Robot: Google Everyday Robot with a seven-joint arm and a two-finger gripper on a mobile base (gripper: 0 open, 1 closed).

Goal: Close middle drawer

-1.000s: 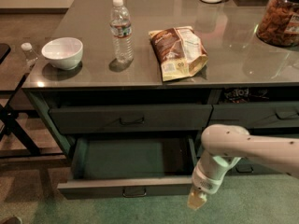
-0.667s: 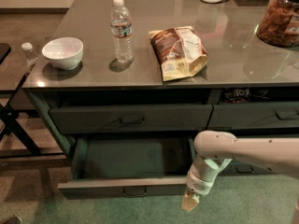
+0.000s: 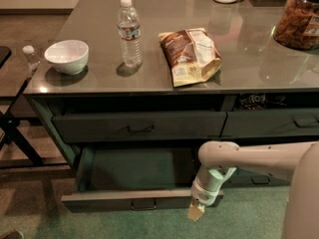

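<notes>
The middle drawer (image 3: 99,199) is pulled well out beneath the counter (image 3: 249,68), its long front edge jutting over open green floor (image 3: 249,218). The end effector (image 3: 196,211) hangs at the right end of that front, near or touching it. Whether the gripper is open or shut cannot be told.

Green carpet (image 3: 249,218) lies under a glossy grey-topped counter (image 3: 164,4).

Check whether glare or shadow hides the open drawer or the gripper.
Camera view: glare lies only on the tabletop; the middle drawer is dim inside, yet its front and handle read clearly; the gripper, by the front's right end, is well lit.
</notes>
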